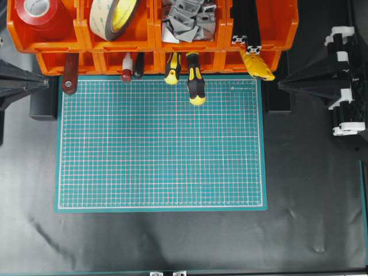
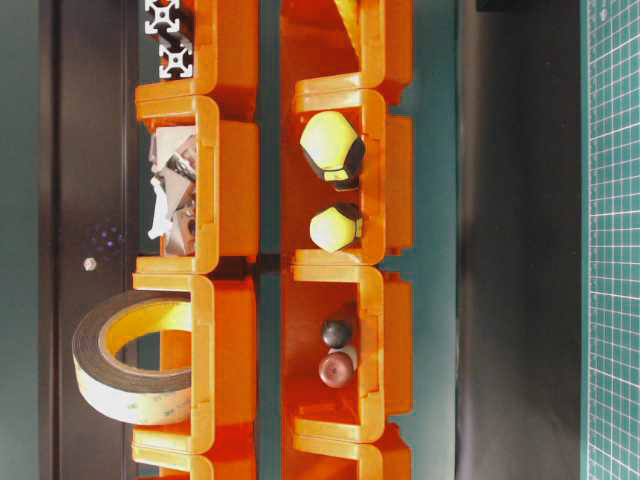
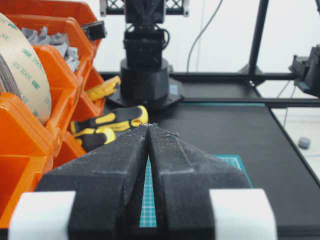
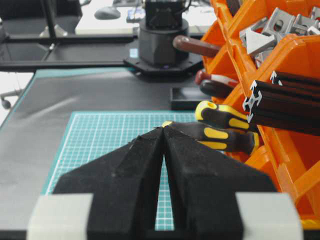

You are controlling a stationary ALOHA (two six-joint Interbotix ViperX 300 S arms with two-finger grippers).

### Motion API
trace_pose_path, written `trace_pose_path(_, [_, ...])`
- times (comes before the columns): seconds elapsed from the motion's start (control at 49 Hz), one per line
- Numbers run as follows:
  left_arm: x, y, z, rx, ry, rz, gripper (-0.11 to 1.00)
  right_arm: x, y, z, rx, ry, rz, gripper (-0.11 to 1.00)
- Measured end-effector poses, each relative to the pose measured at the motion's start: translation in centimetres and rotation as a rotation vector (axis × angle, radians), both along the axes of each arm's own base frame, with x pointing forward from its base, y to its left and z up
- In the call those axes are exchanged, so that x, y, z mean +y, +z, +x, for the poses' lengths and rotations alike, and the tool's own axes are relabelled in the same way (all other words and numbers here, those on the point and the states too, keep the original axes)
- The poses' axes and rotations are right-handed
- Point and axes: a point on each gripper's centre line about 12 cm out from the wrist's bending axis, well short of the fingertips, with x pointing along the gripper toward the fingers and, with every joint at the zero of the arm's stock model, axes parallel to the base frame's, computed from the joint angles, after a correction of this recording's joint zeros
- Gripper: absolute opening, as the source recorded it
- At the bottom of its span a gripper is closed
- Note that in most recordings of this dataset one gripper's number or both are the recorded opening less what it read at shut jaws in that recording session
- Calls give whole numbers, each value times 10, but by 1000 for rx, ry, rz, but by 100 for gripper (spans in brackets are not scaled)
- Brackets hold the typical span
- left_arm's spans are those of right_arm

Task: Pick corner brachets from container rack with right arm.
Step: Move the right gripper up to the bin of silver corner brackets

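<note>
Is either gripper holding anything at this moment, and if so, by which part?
Nothing is held. The left gripper and right gripper are both shut on empty air above the mat, and the corner brachets still lie in the container rack.

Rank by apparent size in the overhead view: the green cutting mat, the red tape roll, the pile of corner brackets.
1. green cutting mat, by far the largest.
2. and 3. red tape roll and corner brackets: similar apparent size; both are cut off by the frame's edge, so no ranking.

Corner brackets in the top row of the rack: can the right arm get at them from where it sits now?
Probably yes. The corner brackets lie heaped in an open-topped bin of the container rack, with nothing covering them. The right hand is shut and empty, so it must open first. The black extrusion bars occupy the neighbouring bin.
</note>
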Motion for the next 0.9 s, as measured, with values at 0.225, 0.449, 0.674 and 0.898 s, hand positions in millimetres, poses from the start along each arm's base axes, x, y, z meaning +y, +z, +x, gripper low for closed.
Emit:
trace_pose_path(0.225, [0,21,6,108,-4,-40,0,-3,37,12,46,-22,55,0])
trace_pose_path(0.449, [-5,31,6,206,-19,-39,0,-13,89,23,308,-66,66,0])
trace_pose_path(0.674, [-7,28,6,254,-28,-46,0,-32,126,40,518,-138,92,0])
trace_pose_path(0.898, [-7,32,5,254,-29,-49,0,-63,145,76,705,-234,67,0])
